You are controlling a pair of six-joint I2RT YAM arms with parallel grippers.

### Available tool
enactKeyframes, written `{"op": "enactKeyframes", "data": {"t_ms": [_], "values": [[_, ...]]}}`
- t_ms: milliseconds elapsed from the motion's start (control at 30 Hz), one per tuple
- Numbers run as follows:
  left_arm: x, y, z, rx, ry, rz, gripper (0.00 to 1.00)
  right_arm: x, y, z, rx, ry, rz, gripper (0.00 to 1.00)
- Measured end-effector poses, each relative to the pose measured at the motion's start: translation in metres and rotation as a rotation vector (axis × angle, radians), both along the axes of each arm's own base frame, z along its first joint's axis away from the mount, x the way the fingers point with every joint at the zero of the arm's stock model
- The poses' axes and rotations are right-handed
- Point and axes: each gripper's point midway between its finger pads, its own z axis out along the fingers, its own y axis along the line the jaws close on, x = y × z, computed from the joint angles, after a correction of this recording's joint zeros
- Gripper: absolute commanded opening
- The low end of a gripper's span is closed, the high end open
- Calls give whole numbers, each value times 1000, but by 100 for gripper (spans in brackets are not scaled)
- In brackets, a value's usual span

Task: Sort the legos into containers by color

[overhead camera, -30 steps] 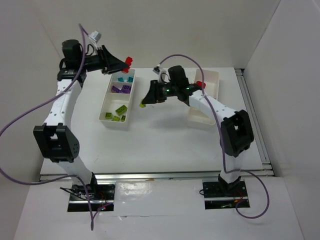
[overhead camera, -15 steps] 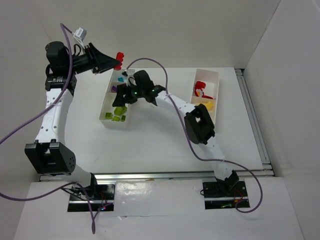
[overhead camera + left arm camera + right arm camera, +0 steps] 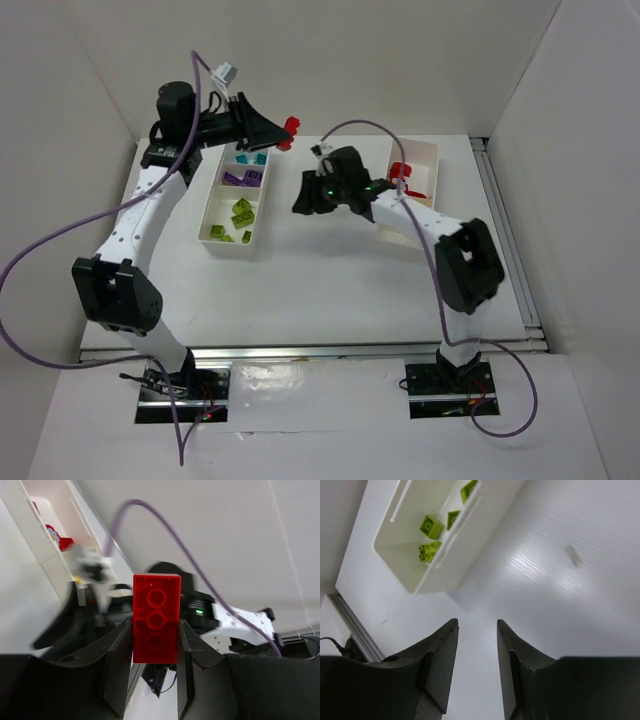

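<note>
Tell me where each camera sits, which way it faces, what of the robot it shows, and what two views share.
Top external: above and behind, looking down on the table; left arm and right arm show whole.
Left wrist: looks out along the left gripper, shut on a red brick; right arm blurred beyond.
Right wrist: looks down past the open, empty right gripper at the left tray.
Shared: that tray's lime green bricks also show from the top.
</note>
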Motion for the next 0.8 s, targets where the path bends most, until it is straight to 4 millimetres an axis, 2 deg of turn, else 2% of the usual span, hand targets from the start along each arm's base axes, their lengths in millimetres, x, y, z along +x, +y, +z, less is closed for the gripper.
{"op": "enactKeyframes", "data": {"t_ms": [67, 133, 167, 267, 433, 533, 633, 667, 700, 800], "values": [[9, -19, -13, 6, 34, -32, 0, -6, -38, 17, -19, -33, -79, 34], [22, -40, -23, 10, 47, -56, 0, -22, -71, 35, -28, -61, -155, 30], [28, -51, -29, 12, 53, -68, 0, -33, -86, 41, -35, -75, -193, 24], [43, -88, -45, 15, 76, -121, 0, -61, -130, 56, -68, -89, -351, 24], [71, -165, -72, 4, 69, -212, 0, -89, -202, 71, -113, -104, -663, 38], [81, -205, -106, -23, 113, -254, 0, -95, -237, 68, -170, -89, -827, 39], [84, -230, -154, -25, 215, -269, 0, -97, -267, 50, -263, -31, -965, 43], [87, -238, -171, -21, 245, -256, 0, -96, -277, 45, -291, -10, -1012, 53], [89, -243, -185, -16, 269, -245, 0, -95, -285, 42, -305, 5, -1050, 57], [94, -257, -213, -2, 314, -199, 0, -94, -306, 40, -325, 26, -1127, 63]]}}
